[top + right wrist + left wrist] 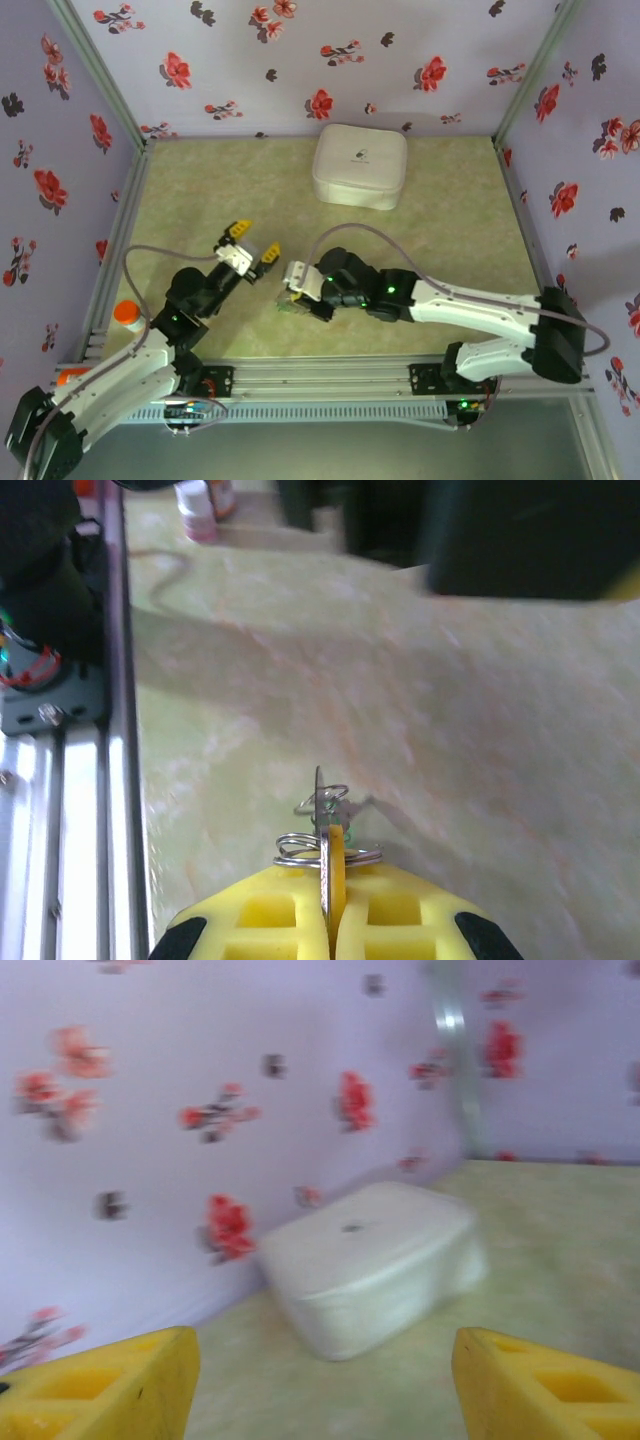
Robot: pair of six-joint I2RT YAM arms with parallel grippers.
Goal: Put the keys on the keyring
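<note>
Your right gripper (327, 878) is clenched on the keys (321, 820): a thin metal blade stands edge-on between its pads, with a hint of green near the tip and the wire loops of the keyring (298, 856) about it; whether both keys ride the ring you cannot tell. Your left gripper (254, 245) is released, its yellow fingers (110, 1385) wide apart with nothing between them; it looks past the bunch toward the white box (370, 1260) and the back wall. From above, the bunch sits just beside the left gripper, on its right and a little nearer the arm bases, well above the table (440, 220); the blade's long axis runs out along the right fingers, toward the left arm. So the left is the free arm and the near one; by my reading you need to swing it rightward and dip it to face the blade before any regrasp.
</note>
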